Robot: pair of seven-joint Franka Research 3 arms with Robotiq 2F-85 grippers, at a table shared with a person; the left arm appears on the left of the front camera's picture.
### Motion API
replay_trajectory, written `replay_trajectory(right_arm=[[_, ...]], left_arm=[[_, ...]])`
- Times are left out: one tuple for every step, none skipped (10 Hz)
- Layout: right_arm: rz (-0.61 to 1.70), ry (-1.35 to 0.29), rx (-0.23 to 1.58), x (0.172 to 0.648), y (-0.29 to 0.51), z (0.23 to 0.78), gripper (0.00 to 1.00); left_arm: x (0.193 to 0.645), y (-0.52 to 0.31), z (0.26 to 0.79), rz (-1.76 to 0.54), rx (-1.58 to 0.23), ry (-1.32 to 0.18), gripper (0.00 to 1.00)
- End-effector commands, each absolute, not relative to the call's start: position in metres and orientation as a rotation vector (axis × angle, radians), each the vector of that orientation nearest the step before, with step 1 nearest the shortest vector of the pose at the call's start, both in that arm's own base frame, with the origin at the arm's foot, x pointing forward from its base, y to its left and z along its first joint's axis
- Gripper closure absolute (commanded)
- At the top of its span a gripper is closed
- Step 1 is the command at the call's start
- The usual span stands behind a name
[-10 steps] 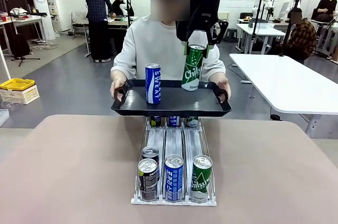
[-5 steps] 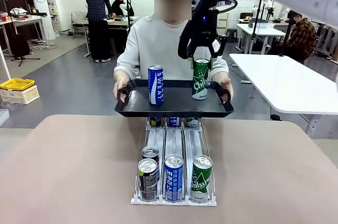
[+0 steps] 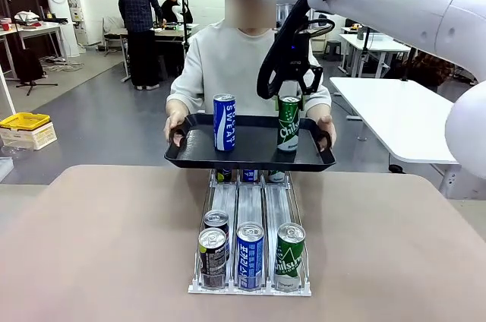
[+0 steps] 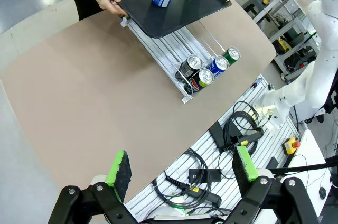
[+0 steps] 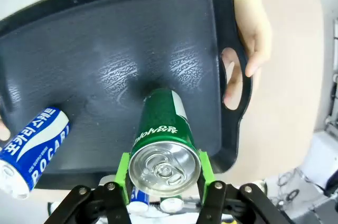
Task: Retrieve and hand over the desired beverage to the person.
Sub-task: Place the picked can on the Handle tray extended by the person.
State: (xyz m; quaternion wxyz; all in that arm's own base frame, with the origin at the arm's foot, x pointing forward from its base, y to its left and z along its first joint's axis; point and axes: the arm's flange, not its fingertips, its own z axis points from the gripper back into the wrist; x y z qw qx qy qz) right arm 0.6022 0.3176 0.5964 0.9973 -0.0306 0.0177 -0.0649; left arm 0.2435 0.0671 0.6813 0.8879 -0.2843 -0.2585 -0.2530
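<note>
The person (image 3: 228,64) in a light grey top holds a black tray (image 3: 250,156) by both handles over the table's far edge. My right gripper (image 3: 289,96) is shut on a green can (image 3: 288,123), which stands upright on the tray's right part; the right wrist view shows the green can (image 5: 163,139) between my green pads, its base on the tray (image 5: 105,49). A blue can (image 3: 223,121) stands on the tray's left. My left gripper (image 4: 182,171) hangs open high above the table's near side, holding nothing.
A metal can rack (image 3: 250,208) lies at the table's middle, with a black, a blue and a green can at its front end (image 3: 250,255) and more cans at its far end under the tray. A white table (image 3: 410,117) stands at the right.
My right gripper has lowered the green can from above the tray onto its surface and brought it upright. The tray has shifted slightly. The left arm has not moved.
</note>
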Motion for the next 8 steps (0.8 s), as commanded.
replay_trajectory(right_arm=[[-0.114, 0.033, -0.07, 0.6173, 0.3264, 0.6134, 0.42], [-0.111, 0.043, -0.065, 0.6165, 0.3262, 0.6135, 0.42], [-0.108, 0.044, -0.064, 0.6162, 0.3264, 0.6127, 0.42], [-0.097, 0.047, -0.057, 0.6156, 0.3266, 0.6121, 0.42], [-0.095, 0.056, -0.051, 0.6156, 0.3267, 0.6117, 0.35], [-0.09, 0.061, -0.048, 0.6156, 0.3266, 0.6119, 0.22], [-0.086, 0.066, -0.046, 0.6153, 0.3266, 0.612, 0.15], [-0.084, 0.069, -0.044, 0.6152, 0.3264, 0.6121, 0.03]], left_arm=[[0.2442, 0.0672, 0.6814, -0.532, -0.595, -0.548, 0.0], [0.2442, 0.0672, 0.6814, -0.532, -0.595, -0.548, 0.0], [0.2442, 0.0672, 0.6814, -0.532, -0.595, -0.548, 0.0], [0.2442, 0.0672, 0.6814, -0.532, -0.595, -0.548, 0.0], [0.2442, 0.0672, 0.6814, -0.532, -0.595, -0.548, 0.0], [0.2442, 0.0672, 0.6814, -0.532, -0.595, -0.548, 0.0], [0.2442, 0.0672, 0.6814, -0.532, -0.595, -0.548, 0.0], [0.2442, 0.0672, 0.6814, -0.532, -0.595, -0.548, 0.0]])
